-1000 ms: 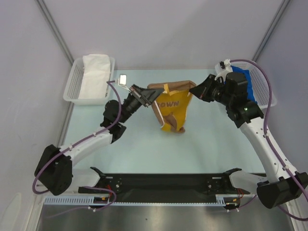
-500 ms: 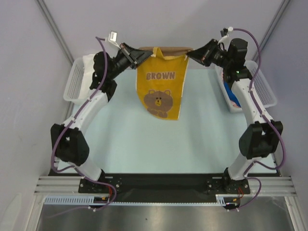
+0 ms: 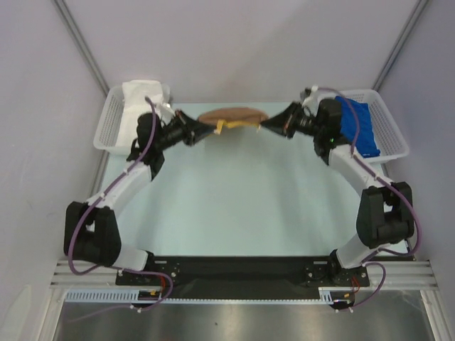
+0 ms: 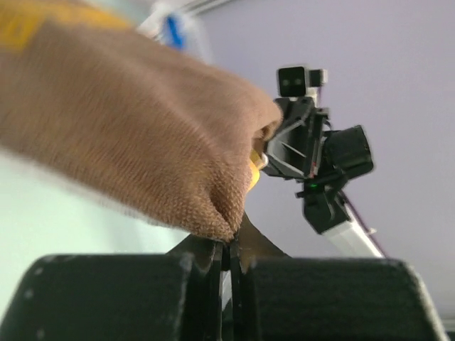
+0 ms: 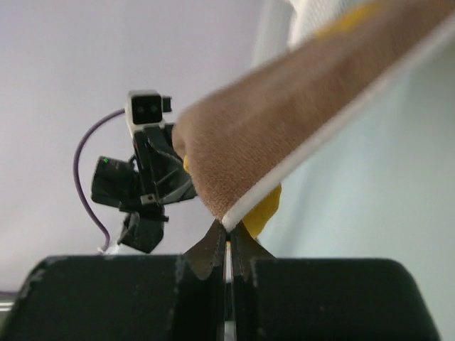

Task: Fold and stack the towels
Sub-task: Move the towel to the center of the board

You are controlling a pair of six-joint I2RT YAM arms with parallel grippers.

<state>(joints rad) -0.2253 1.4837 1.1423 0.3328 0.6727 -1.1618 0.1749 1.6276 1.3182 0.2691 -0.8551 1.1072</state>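
White towel [image 3: 138, 106] is lying in the left basket [image 3: 104, 122] at the desk's [image 3: 234, 202] far left corner. My left claw [image 3: 215, 128] is clamping tight on one corner of the brown towel [image 3: 233, 115], which is stretching between both claws over the desk's far edge. My right claw [image 3: 264, 126] is pinching the opposite corner. Blue towel [image 3: 355, 126] is sitting in the right basket [image 3: 395, 133], far right corner.
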